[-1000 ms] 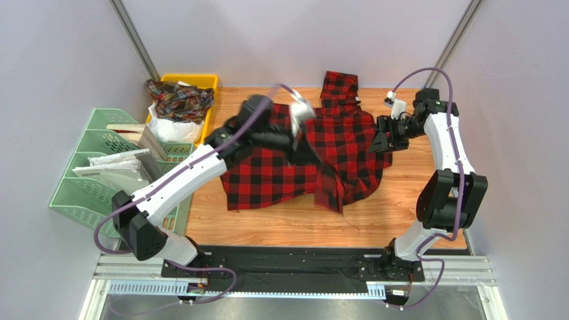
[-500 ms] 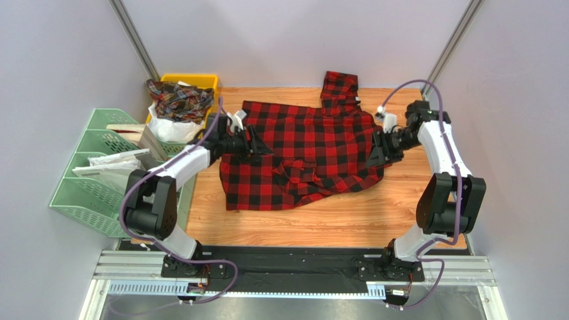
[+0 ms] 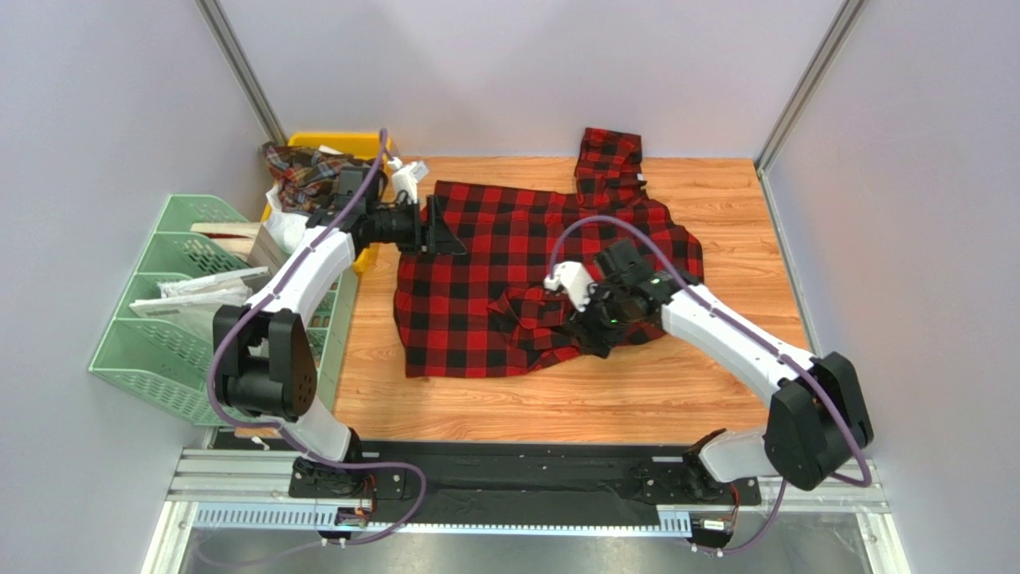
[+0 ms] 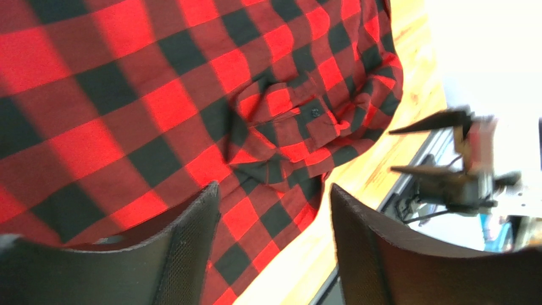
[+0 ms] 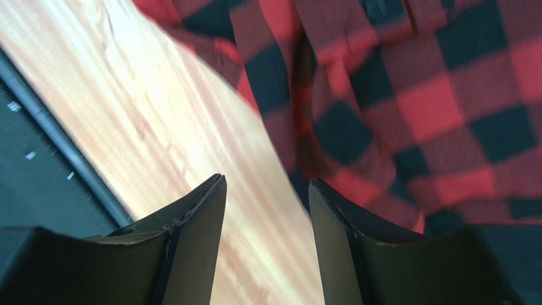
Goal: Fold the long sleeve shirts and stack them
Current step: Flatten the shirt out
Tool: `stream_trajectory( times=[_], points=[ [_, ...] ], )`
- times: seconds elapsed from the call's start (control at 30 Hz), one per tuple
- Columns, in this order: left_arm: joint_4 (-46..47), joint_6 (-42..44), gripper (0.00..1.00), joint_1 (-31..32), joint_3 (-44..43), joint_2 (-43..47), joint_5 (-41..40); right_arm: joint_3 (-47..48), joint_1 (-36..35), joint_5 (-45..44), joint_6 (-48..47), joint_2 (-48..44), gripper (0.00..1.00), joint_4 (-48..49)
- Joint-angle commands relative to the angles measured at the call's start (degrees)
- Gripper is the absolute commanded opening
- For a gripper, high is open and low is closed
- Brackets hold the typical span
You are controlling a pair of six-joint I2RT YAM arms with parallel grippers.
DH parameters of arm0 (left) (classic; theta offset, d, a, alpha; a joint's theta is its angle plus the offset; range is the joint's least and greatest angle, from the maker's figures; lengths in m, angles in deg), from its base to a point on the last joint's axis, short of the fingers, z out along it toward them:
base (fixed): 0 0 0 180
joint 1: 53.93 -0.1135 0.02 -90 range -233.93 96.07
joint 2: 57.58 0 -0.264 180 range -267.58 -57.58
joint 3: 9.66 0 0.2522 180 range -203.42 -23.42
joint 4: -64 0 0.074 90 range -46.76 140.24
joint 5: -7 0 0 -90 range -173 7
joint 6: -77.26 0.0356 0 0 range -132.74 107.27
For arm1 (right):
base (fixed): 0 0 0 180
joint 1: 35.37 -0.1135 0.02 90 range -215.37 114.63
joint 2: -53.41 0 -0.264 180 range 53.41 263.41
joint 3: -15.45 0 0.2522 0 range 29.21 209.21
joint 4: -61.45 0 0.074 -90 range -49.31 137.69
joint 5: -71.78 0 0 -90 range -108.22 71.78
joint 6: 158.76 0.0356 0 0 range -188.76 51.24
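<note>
Poises right hand point(image 5: 267, 184), released, above buffalo-check shirt's point(image 3: 527, 251) near hem; holds left hand point(image 4: 273, 187), released, at its far-left edge.

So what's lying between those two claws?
Only the red-and-black shirt; the top view shows its cloth filling the stretch from the left gripper to the right gripper.

- Shirt point(image 3: 515, 269) on the table: bright red-and-black buffalo check, large squares.
- Second shirt point(image 3: 321, 177), in the bin: muted plaid of brown, dark green and dull red, with thin pale lines.
- Bin point(image 3: 347, 141): yellow.
- File trays point(image 3: 192, 213): pale mint green.
- Table point(image 3: 671, 395): orange-brown wood grain.
- Left arm point(image 3: 314, 273) and right arm point(image 3: 733, 343): white shells, black joints.
- Cable point(image 3: 605, 219): purple.
- Left gripper point(image 4: 273, 189) and right gripper point(image 5: 267, 180): matte black.
</note>
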Motion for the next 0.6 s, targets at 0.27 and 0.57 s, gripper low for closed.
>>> stream_trajectory(
  times=[0.27,0.57],
  points=[
    [-11.04,8.54,0.85,-6.14,-5.16,0.07,7.0,7.04,-14.61,-15.93,-1.46,14.9,0.48,12.49],
    [-11.57,13.38,0.78,-6.23,-4.81,2.36,4.62,9.59,-13.47,-14.1,-1.46,4.82,0.0,4.77]
  ],
)
